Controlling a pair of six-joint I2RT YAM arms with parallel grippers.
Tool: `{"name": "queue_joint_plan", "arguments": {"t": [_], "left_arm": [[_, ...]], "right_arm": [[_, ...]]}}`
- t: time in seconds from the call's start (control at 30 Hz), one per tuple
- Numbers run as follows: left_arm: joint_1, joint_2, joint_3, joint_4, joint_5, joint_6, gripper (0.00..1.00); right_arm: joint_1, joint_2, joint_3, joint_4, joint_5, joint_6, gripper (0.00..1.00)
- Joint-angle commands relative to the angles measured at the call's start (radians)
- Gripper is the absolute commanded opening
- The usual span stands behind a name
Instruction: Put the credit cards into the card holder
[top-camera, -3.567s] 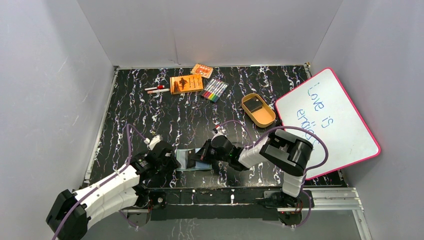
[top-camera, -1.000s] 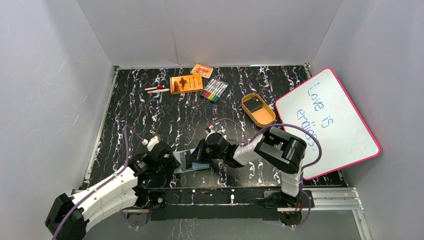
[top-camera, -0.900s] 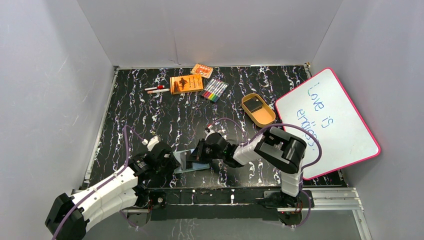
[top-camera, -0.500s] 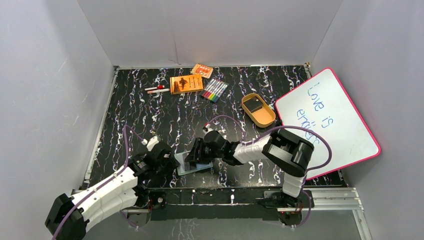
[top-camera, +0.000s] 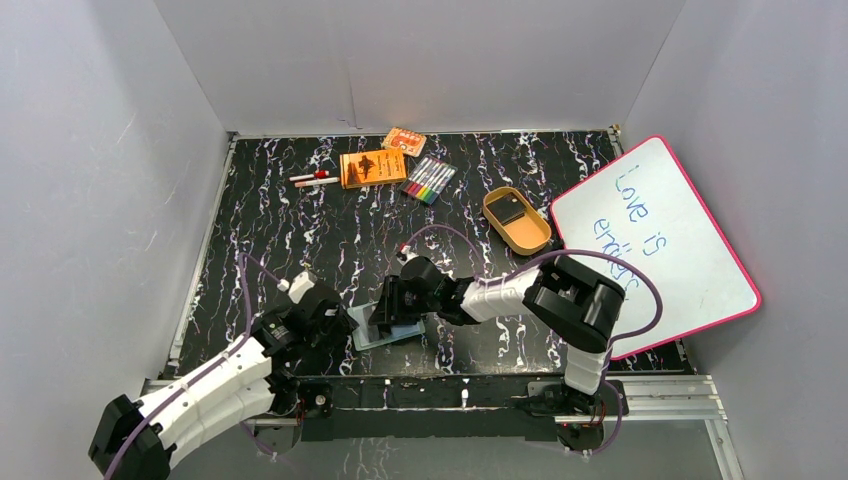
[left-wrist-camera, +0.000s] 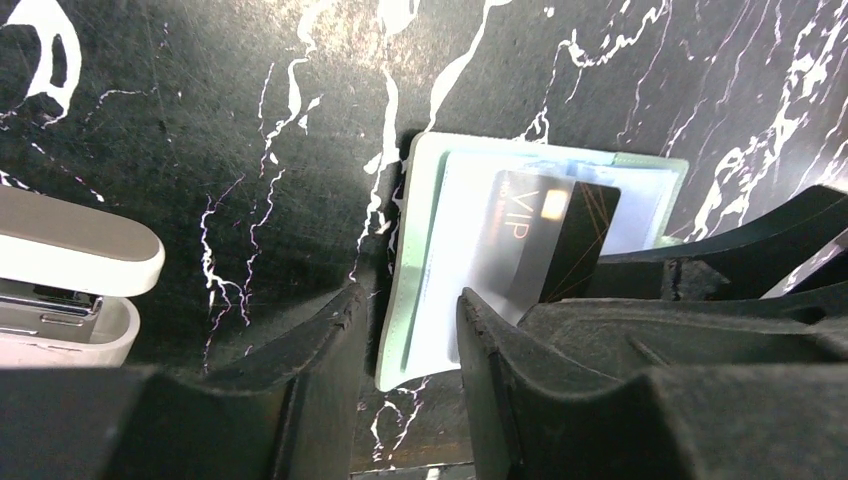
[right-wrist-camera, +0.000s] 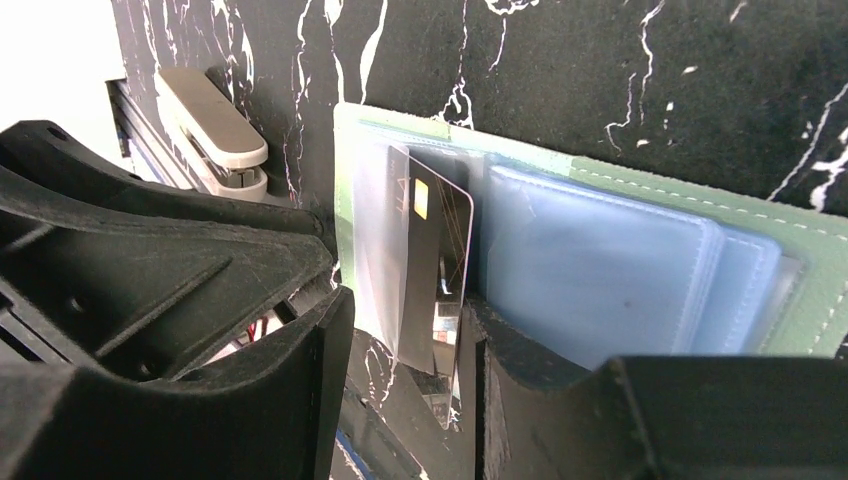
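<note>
- Left hand (left-wrist-camera: 412, 335): I read it part open, straddling the edge of the card holder (left-wrist-camera: 400, 300), which lies open on the worktop (left-wrist-camera: 200, 150).
- Right hand (right-wrist-camera: 410, 370): part open, the credit card (right-wrist-camera: 437, 250) between its fingers.
- Credit card: partway inside a clear sleeve.

Soft even light, faint shadows, sheen on card holder (right-wrist-camera: 600, 270), foreground seemingly blurred.
</note>
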Motion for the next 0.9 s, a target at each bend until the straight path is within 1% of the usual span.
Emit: {"name": "queue_joint_plan", "arguments": {"t": [0.0, 0.1, 0.2, 0.33, 0.43, 0.5, 0.6, 0.7, 0.8, 0.87], "left_arm": [[0.004, -0.016, 0.012, 0.006, -0.061, -0.048, 0.35], [0.004, 0.003, 0.014, 0.036, -0.059, -0.056, 0.31], [0.004, 0.034, 0.012, 0.065, -0.052, -0.060, 0.24], [0.005, 0.073, 0.006, 0.091, -0.052, -0.058, 0.20], [0.007, 0.090, 0.007, 0.089, -0.057, -0.059, 0.17], [0.007, 0.078, 0.019, 0.053, -0.075, -0.057, 0.17], [0.007, 0.029, 0.042, 0.001, -0.111, -0.039, 0.20], [0.007, -0.015, 0.065, -0.046, -0.139, -0.025, 0.28], [0.007, -0.014, 0.084, -0.079, -0.148, -0.016, 0.34], [0.007, 0.008, 0.083, -0.083, -0.146, -0.014, 0.36]], "right_arm": [[0.006, 0.014, 0.033, -0.047, 0.005, -0.072, 0.50], [0.006, 0.030, 0.052, -0.056, -0.010, -0.096, 0.50], [0.006, 0.040, 0.072, -0.078, -0.019, -0.123, 0.50], [0.006, 0.055, 0.101, -0.109, -0.042, -0.158, 0.51], [0.006, 0.077, 0.123, -0.123, -0.068, -0.168, 0.51], [0.006, 0.075, 0.129, -0.143, -0.055, -0.166, 0.51], [0.006, 0.044, 0.121, -0.172, -0.010, -0.163, 0.52], [0.006, 0.024, 0.131, -0.206, 0.021, -0.171, 0.54], [0.006, 0.027, 0.152, -0.239, 0.029, -0.178, 0.54], [0.006, 0.026, 0.153, -0.243, 0.029, -0.178, 0.54]]}}
